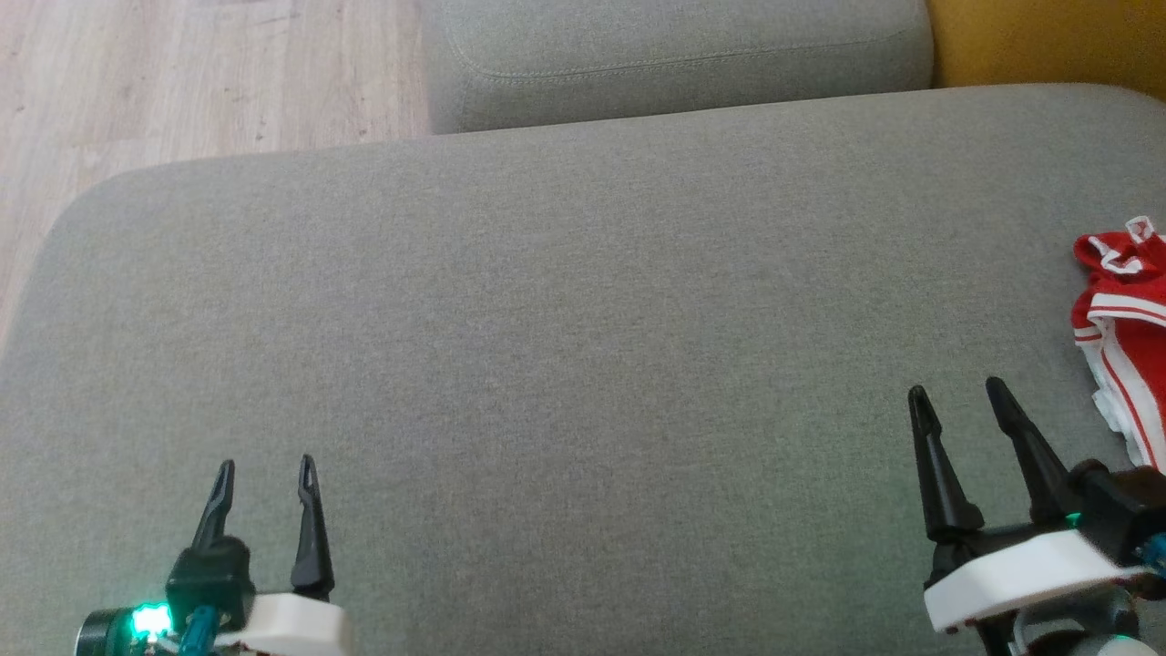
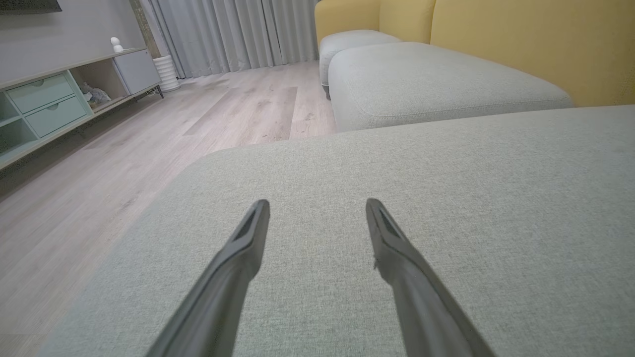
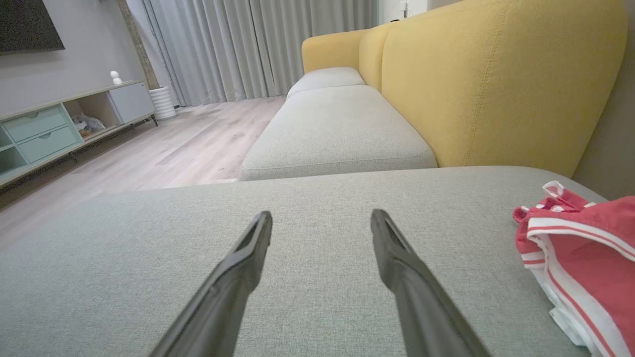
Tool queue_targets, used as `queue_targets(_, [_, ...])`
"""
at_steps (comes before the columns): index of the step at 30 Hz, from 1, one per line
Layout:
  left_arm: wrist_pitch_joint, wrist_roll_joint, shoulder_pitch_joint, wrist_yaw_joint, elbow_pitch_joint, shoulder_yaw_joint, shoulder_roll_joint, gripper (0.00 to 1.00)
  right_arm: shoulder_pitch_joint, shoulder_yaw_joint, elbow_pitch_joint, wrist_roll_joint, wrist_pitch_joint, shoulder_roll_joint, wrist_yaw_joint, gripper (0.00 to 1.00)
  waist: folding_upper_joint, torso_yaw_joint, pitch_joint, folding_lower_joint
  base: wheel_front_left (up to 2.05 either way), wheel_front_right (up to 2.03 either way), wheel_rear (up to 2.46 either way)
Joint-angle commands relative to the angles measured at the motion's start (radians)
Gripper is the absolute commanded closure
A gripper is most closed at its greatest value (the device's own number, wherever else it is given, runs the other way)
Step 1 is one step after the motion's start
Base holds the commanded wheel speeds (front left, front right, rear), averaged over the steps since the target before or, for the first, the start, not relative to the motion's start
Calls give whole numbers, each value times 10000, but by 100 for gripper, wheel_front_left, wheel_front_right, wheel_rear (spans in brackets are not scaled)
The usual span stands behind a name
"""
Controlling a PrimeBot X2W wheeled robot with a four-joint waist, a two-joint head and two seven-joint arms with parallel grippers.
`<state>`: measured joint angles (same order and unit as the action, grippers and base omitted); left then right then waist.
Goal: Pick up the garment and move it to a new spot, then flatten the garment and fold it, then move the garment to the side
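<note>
Cushion [image 1: 547, 319], plain grey, stretches ahead of left gripper [image 1: 266, 462] and right gripper [image 1: 955, 387], both spread and empty. Red garment [image 1: 1125, 337] lies just right of the right gripper, lengthwise alongside its fingers.

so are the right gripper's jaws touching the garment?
Apart. Right wrist view: bare cushion lies between the open jaws of the right gripper and the garment.
</note>
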<state>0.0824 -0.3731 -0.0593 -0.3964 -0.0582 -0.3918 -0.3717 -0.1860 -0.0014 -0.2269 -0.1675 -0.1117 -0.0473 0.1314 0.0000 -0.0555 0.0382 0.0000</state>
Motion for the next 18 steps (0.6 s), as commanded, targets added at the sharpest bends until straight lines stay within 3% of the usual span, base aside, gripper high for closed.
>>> queue_targets(1, [107, -59, 502, 0, 245, 344, -273, 0, 289, 273, -324, -86, 20, -111, -7, 0, 0, -1, 3, 0, 0, 0, 0])
queue_targets(5, [103, -66, 515, -16, 244, 316, -274, 0, 309, 285, -291, -141, 28, -113, -7, 0, 0, -8, -8, 0, 0, 0, 0])
queue_targets(6, [25, -2, 2, 2, -35, -17, 25, 100, 1, 8, 73, -86, 2, 2, 0, 100, 0, -10, -7, 0, 0, 0, 0])
queue_targets(10, [8, -36, -194, 12, -542, -103, 270, 100, -132, 16, 757, -127, 7, 5, 0, 100, 0, -10, -4, 0, 0, 0, 0])
queue_targets(18, [-86, -861, -105, 327, -577, 190, 432, 100, 47, 28, 988, -1121, 76, -62, 0, 100, 0, 27, -27, 0, 0, 0, 0])
